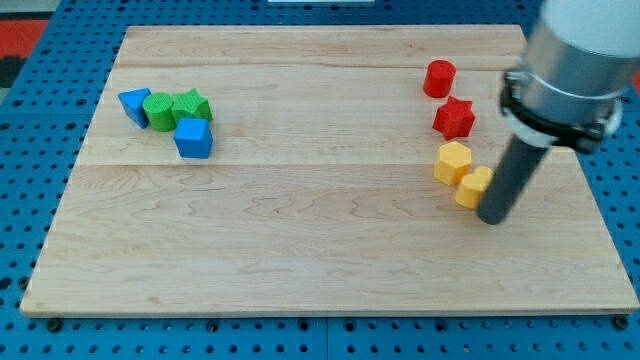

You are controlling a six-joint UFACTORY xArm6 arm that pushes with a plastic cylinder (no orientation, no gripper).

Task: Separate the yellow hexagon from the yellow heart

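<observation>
On the right side of the frame, my tip point(493, 218) stands on the wooden counter point(300, 250), just to the right of the yellow heart point(473, 187) and touching it or almost touching it; I cannot tell which. There is no gripper on this arm, only the dark rod, so nothing opens or closes. The yellow hexagon point(452, 161) lies directly to the upper left of the yellow heart, and the two yellow blocks touch each other. Above them, a red star-shaped block point(454, 117) sits near the hexagon but apart from it, and a red cylinder point(439, 78) sits a little higher, in the upper right part of the frame. In the upper left of the frame there is a tight group of four blocks: a blue triangle-like block point(134, 105) at the left end, a green cylinder point(158, 110) beside it, a green star-like block point(192, 105) next to that, and a blue cube point(194, 138) just below the green ones. This group is well apart from the yellow blocks.
</observation>
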